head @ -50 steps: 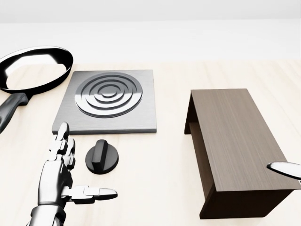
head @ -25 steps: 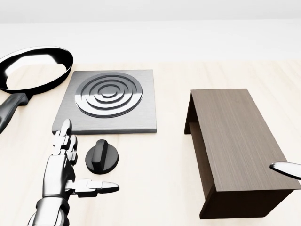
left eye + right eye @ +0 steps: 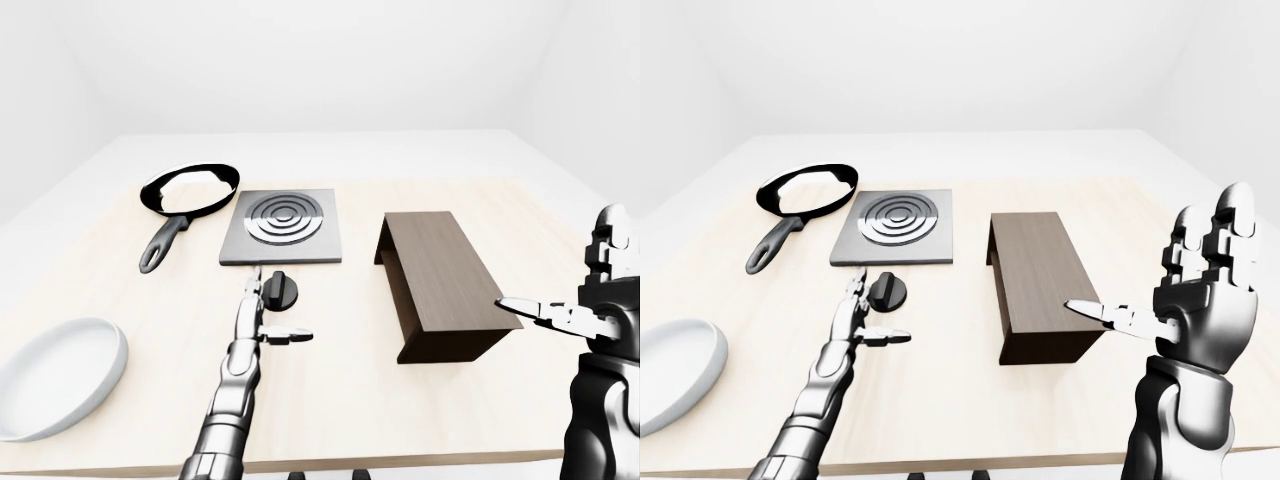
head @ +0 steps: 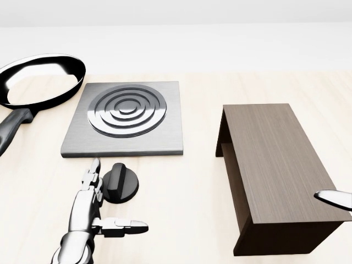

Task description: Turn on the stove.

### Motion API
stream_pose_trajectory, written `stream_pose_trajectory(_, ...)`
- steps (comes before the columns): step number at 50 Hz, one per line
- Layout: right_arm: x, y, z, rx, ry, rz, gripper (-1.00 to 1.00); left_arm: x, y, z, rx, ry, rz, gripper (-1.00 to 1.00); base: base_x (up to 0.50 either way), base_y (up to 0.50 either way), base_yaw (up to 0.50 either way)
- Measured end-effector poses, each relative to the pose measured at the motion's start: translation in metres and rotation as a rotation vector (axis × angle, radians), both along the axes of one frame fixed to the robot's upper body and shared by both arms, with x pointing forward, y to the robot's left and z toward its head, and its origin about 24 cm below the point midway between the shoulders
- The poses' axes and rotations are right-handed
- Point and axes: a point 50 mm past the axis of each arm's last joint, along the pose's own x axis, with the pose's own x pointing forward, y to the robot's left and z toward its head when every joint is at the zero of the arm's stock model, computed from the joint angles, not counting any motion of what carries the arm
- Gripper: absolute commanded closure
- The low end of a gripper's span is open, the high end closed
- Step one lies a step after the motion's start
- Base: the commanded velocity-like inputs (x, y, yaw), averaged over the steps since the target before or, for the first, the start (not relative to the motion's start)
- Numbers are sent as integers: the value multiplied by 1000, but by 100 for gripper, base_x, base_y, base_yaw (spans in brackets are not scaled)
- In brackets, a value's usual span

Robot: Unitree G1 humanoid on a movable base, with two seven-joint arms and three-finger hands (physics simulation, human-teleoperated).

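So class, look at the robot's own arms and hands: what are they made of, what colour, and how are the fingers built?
Both arms are glossy silver-chrome metal with dark joints. The left hand has three slim, segmented fingers tapering to points. The right hand shows blocky, ridged finger segments, a broad silver palm and a thick dark-jointed forearm. No cables, sleeves or markings show.

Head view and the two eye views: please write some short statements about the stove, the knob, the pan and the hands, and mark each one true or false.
1. The left hand is open, its fingers beside the black knob. True.
2. The frying pan sits on the stove. False: it lies on the table, left of the stove in the head view.
3. The right hand grips the dark wooden stand. False: it is open and raised, apart from the stand.
4. A white bowl lies at the left-eye view's lower left. True.
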Motion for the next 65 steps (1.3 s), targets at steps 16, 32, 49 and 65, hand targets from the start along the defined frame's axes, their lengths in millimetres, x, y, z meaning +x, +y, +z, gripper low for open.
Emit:
stream_pose_trajectory(16, 1, 0, -2, 5, 9, 2, -100, -12, -16, -3, 75, -3, -41, -100, 0, 0, 0)
stream_pose_trajectory(32, 1, 0, -3, 7, 11, 1, -100, -25, -31, -5, 93, -8, -88, -100, 0, 0, 0)
stream_pose_trajectory(49, 1, 0, -3, 9, 10, 2, -100, -31, -46, -4, 78, -17, -150, -100, 0, 0, 0)
stream_pose_trajectory(65, 0, 0, -2, 8, 6, 2, -100, -30, -52, -3, 59, -18, -174, -100, 0, 0, 0)
